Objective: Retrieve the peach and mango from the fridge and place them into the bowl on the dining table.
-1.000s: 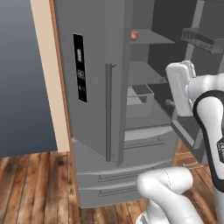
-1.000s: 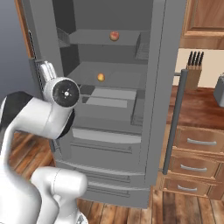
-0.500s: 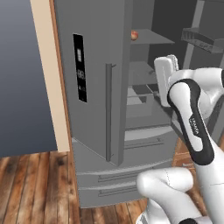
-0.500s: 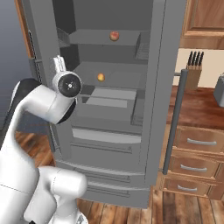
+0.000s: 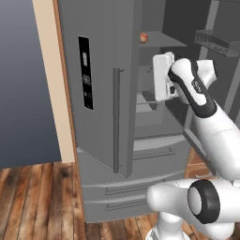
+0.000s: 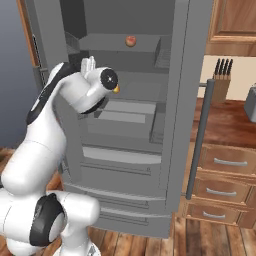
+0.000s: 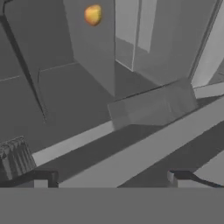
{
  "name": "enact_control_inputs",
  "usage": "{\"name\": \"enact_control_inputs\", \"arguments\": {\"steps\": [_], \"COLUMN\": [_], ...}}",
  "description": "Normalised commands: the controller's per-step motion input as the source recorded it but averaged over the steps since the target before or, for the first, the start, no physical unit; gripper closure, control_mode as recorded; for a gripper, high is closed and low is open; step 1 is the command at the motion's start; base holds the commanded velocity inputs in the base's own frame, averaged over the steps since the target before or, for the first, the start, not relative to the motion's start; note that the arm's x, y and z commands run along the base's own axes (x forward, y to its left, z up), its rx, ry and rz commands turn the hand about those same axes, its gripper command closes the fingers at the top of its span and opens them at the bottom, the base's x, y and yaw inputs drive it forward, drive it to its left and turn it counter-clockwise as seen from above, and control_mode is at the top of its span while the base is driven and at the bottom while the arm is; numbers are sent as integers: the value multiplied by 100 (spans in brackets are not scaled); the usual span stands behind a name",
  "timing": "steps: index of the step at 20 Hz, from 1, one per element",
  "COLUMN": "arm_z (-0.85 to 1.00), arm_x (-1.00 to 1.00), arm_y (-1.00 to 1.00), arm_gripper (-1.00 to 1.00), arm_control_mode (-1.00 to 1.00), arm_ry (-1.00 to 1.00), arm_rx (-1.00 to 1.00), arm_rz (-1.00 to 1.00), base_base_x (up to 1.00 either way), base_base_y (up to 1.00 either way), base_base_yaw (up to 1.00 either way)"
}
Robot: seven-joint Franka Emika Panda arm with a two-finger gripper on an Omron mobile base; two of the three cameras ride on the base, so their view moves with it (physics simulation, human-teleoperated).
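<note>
Since my end effector [image 7: 111, 177] is spread wide with nothing in it, aimed into the open fridge [image 6: 150, 125], I'm sizing up the mango [image 7: 92, 15] first: it sits on a middle shelf toward the front. The peach [image 6: 131, 40] rests on the upper shelf, near its front edge. Both look light, round, smooth-skinned, likely to roll or slip and bruise, so I'd pinch across the widest middle, gently.
</note>
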Motion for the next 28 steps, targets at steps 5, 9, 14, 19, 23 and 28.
{"name": "enact_control_inputs", "arguments": {"steps": [5,9,14,19,23,28], "arm_z": [-29,-30,-24,-6,25,27], "arm_x": [93,32,-80,-100,-100,-87], "arm_y": [72,98,100,100,68,-74], "arm_gripper": [-100,-100,-100,-100,-100,-100], "arm_control_mode": [-100,-100,-100,-100,-100,-100], "arm_ry": [18,9,0,0,-16,-28], "arm_rx": [8,0,-4,-13,-10,0], "arm_rz": [20,26,38,33,22,-7], "base_base_x": [0,0,0,0,0,0], "base_base_y": [0,0,0,0,0,0], "base_base_yaw": [0,0,0,0,0,0]}}
